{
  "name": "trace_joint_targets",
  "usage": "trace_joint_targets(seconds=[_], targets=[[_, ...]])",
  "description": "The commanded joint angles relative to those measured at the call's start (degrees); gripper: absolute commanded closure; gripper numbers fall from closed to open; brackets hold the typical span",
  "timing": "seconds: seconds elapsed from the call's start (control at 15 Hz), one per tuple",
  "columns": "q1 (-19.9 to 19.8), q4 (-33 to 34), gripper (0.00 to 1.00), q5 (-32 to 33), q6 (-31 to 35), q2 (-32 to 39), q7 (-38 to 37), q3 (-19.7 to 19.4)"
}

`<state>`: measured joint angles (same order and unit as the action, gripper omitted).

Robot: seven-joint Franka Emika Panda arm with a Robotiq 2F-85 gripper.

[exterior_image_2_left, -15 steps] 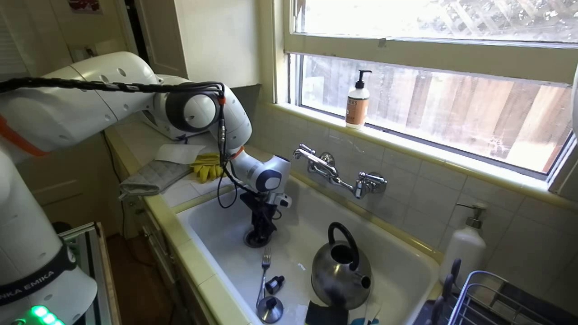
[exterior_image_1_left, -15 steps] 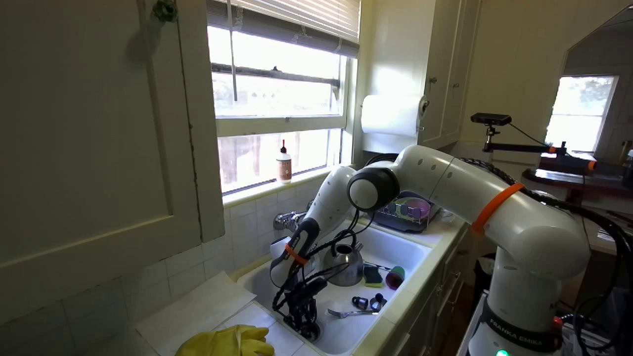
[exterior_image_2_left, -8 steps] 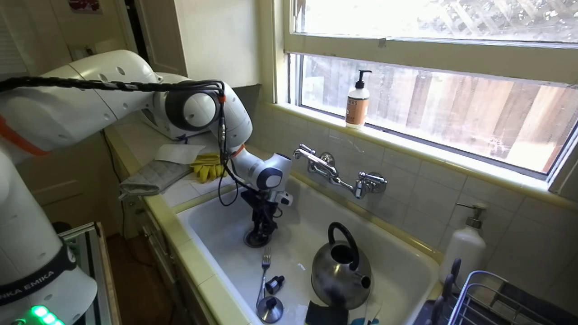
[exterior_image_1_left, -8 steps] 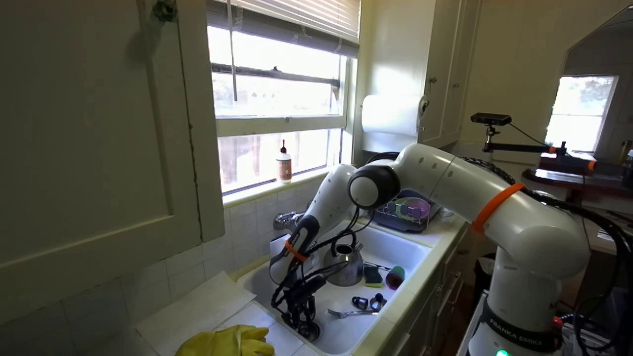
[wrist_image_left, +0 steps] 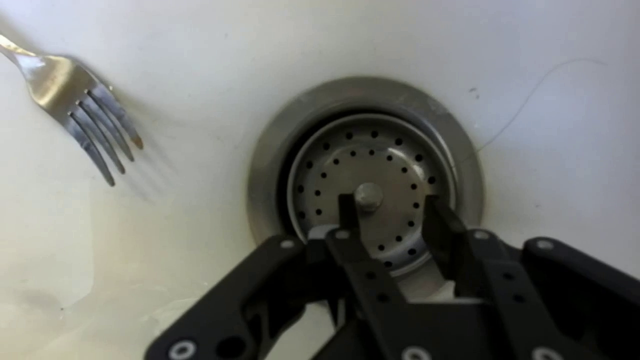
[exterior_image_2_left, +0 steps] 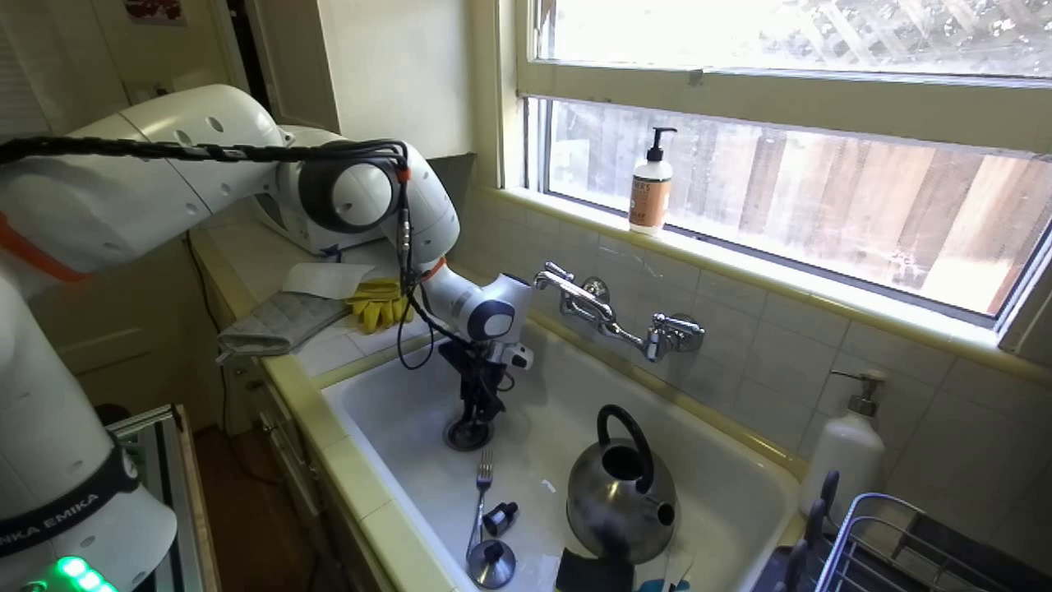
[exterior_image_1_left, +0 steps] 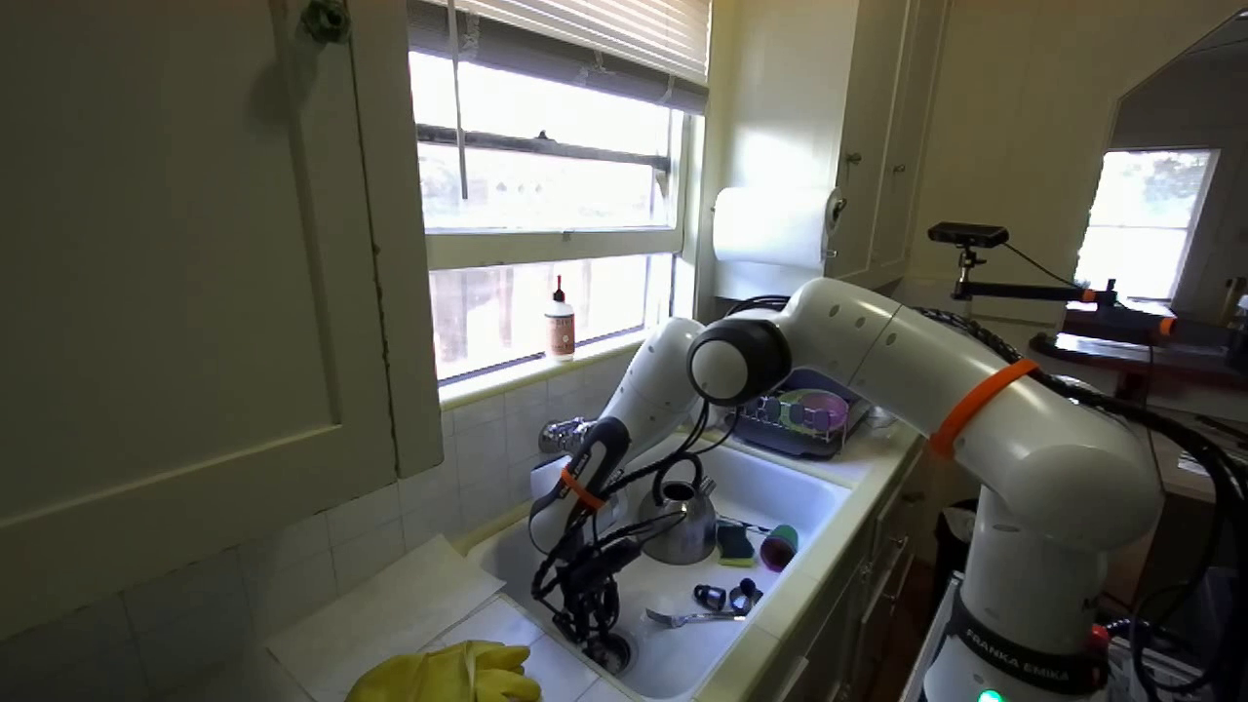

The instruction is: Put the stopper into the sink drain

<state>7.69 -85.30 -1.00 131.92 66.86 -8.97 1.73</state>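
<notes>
The stopper (wrist_image_left: 345, 177), a metal strainer disc with small holes and a round centre knob (wrist_image_left: 370, 192), sits inside the sink drain (wrist_image_left: 267, 150) in the wrist view. A dark crescent gap shows along its left and upper left side, while its right edge lies close against the drain's grey rim. Over the disc, my gripper (wrist_image_left: 389, 198) stands partly open with nothing held. Its left finger (wrist_image_left: 348, 215) appears right beside the knob; whether they touch I cannot tell. In both exterior views the gripper (exterior_image_2_left: 477, 413) points down at the drain (exterior_image_2_left: 458, 441), partly covering it.
A fork (wrist_image_left: 65, 87) lies on the basin floor near the drain. Farther off are a steel kettle (exterior_image_2_left: 620, 501), a small dark bottle (exterior_image_2_left: 500, 519), a metal funnel-like piece (exterior_image_2_left: 491, 566) and a sponge (exterior_image_1_left: 734, 543). The faucet (exterior_image_2_left: 588, 300) juts from the tiled wall.
The arm and gripper have risen slightly, so a little more of the drain shows in an exterior view. The objects in the basin have stayed put.
</notes>
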Motion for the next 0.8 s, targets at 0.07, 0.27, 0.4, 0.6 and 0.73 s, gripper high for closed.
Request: trace_joint_targets(seconds=[0.07,0.27,0.4,0.6,0.73], targets=[[-1.22,-6.89,0.33,-1.45,2.88,-5.13,1.23,1.49],[-1.85,-11.75,0.12,-1.64,5.12,-8.95,2.29,2.13],[-2.36,-14.65,0.00,-1.87,6.44,-11.27,2.65,2.37],[-3.06,-18.77,0.00,-2.36,8.47,-14.57,2.87,2.41],[-3.66,-21.08,0.00,-2.95,9.18,-16.48,2.92,2.59]])
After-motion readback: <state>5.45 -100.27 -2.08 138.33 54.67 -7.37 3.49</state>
